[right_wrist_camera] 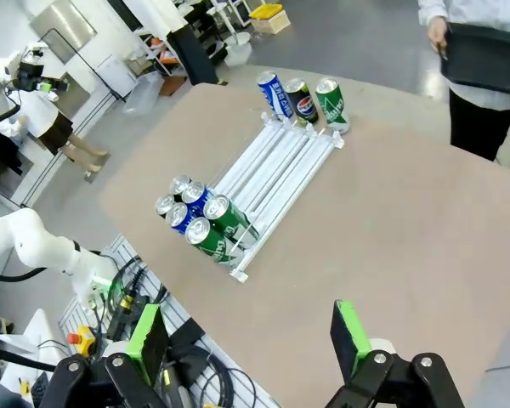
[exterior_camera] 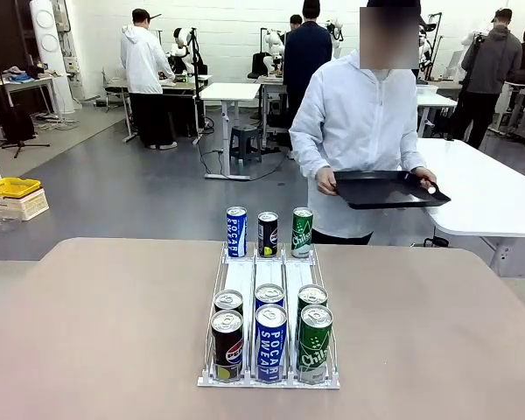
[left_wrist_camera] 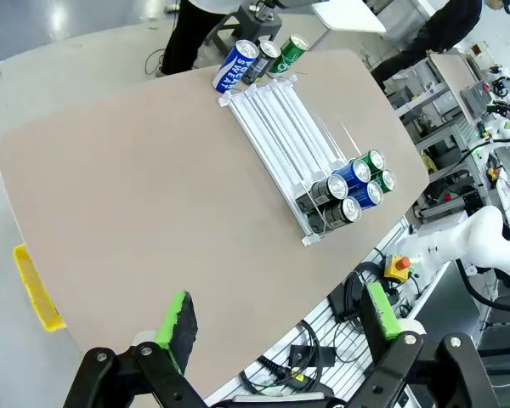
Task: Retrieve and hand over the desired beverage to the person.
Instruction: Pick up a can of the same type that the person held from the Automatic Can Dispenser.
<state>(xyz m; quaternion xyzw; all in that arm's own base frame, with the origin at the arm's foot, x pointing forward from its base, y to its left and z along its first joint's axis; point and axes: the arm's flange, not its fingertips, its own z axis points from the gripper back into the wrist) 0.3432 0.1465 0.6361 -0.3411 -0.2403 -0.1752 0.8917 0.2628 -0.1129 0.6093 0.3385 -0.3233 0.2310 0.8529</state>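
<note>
Up high, the left claw and the right claw hang over the surface, both spread wide, holding nothing. The person stands beyond the cans, holding a black tray.

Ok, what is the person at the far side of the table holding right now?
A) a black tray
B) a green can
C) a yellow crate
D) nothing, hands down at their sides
A: the person stands just beyond the far table edge, gripping a black tray with both hands at waist height.
</note>
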